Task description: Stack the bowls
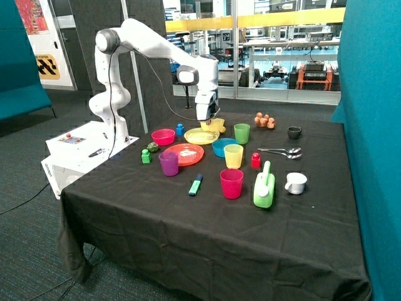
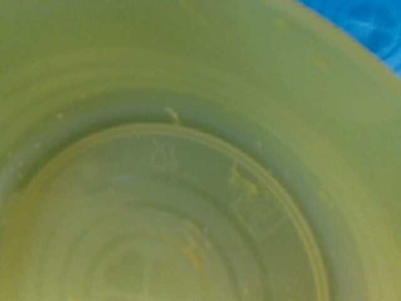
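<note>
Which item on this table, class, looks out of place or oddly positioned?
The yellow bowl stands out: it sits tilted at the gripper, apparently lifted above the yellow plate, not flat on the black cloth like the pink bowl and blue bowl. The wrist view shows mostly its inside. Nothing looks spilled or broken.

End effector (image 1: 209,120) at yellow bowl (image 1: 214,125); green cup (image 1: 242,133), yellow plate (image 1: 201,136) crowd close.

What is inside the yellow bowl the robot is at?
The yellow bowl looks empty, showing only moulded rings and small specks. The gripper sits at it; its far rim is hidden.
</note>
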`<state>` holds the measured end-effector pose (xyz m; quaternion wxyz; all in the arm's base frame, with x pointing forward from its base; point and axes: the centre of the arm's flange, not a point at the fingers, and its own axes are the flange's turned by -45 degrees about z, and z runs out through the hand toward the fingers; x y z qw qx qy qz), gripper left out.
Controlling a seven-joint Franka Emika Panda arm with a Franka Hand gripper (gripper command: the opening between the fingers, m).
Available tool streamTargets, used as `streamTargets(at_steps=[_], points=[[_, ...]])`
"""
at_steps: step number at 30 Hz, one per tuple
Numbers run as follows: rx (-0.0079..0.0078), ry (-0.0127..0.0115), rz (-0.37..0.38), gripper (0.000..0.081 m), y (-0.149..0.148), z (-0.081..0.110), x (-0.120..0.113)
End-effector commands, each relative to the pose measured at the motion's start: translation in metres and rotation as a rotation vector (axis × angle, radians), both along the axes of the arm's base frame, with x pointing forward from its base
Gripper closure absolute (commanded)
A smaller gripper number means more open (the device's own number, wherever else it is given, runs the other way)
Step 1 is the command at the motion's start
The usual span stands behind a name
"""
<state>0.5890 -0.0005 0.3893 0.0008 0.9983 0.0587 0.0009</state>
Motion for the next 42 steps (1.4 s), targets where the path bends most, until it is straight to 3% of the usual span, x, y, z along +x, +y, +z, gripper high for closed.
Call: streamTargets(at_steps=[1, 9, 18, 19, 23, 42], points=[[0.0016, 0.0018, -0.128, 0.0808, -0.022, 0.002, 0.014], [0.0017, 0.0018, -0.222, 0.0808, -0.041, -0.001, 0.018], [0.0018, 0.0017, -0.262, 0.0808, -0.054, 0.003, 0.029], [0.0018, 0.0017, -0.301, 0.0808, -0.056, 0.003, 0.029], [0.0018, 0.0017, -0.343, 0.0808, -0.066, 0.001, 0.03], [0.0019, 0.0016, -0.394, 0.0808, -0.089, -0.015, 0.033]])
